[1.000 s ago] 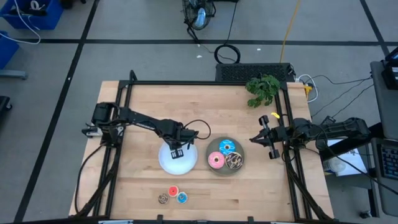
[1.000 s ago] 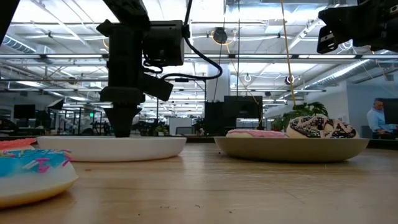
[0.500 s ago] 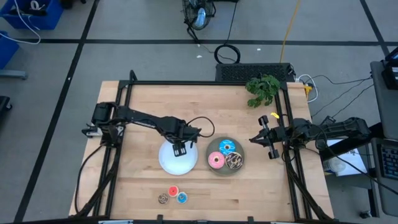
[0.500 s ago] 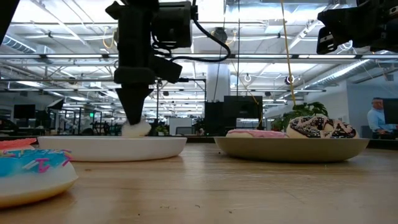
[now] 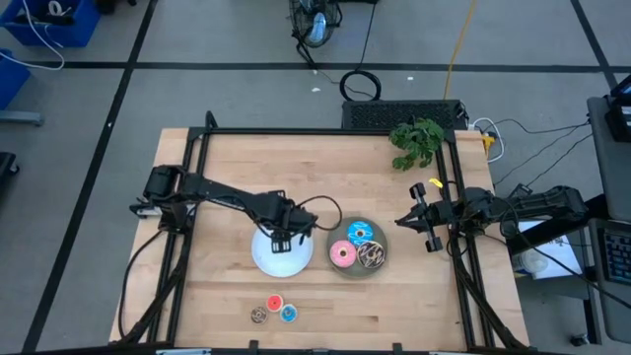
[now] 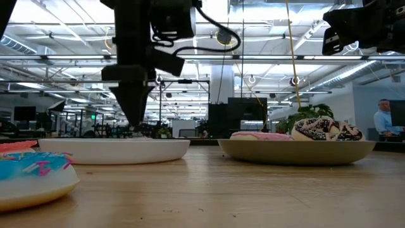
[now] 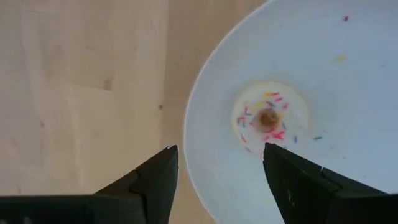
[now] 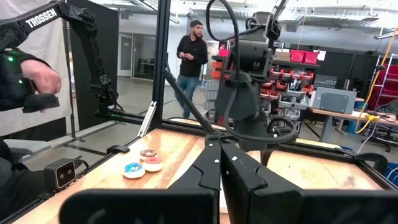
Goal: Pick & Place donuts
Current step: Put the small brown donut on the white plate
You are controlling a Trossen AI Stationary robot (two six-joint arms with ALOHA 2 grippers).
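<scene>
From above, I am holding my left claw (image 5: 283, 240) over the far edge of the white plate (image 5: 281, 254), arm stretched across from the table's left side. My right claw (image 5: 408, 221) is waiting near the right edge of the table (image 5: 227, 158), just beside the grey plate (image 5: 383, 264). That plate is carrying the blue donut (image 5: 357, 232), the pink donut (image 5: 343, 254) and the brown-sprinkled donut (image 5: 372, 255). Three tiny donuts are sitting together near the front edge: red (image 5: 274, 303), brown (image 5: 258, 316) and blue (image 5: 288, 314).

At table height, my left claw (image 6: 134, 120) is hanging point-down just above the white plate (image 6: 114, 150), and I cannot tell there whether it is touching anything. The grey plate (image 6: 297, 152) is showing the pink donut (image 6: 259, 135) and the sprinkled one (image 6: 326, 129) over its rim. A tiny blue donut (image 6: 31, 177) is lying close to the lens.

Through my left wrist camera, my fingers (image 7: 155, 180) are standing wide apart and gripping nothing. The tiny white-pink donut (image 7: 269, 117) is lying flat on the white plate (image 7: 348, 68) beyond them, loose sprinkles around it.

Through my right wrist camera, my fingers (image 8: 205, 168) are pressing together, empty. The three tiny donuts (image 8: 142, 163) are lying near the table's edge, and a person (image 8: 191, 62) is standing in the room behind.
</scene>
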